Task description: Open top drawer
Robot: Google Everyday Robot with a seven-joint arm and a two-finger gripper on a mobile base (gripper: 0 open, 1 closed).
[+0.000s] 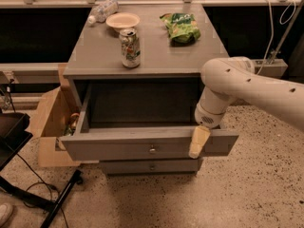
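High front view, close (pincer [198, 144] right of centre)

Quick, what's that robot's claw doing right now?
Gripper: hanging over the front edge of the pulled-out top drawer, right of its knob; open or closed cannot be told.

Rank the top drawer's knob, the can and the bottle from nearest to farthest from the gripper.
The gripper hangs over the front of the top drawer, at its right end.
1. Knob: drawer front, centre.
2. Can: tabletop, near front.
3. Bottle: tabletop's far left corner.
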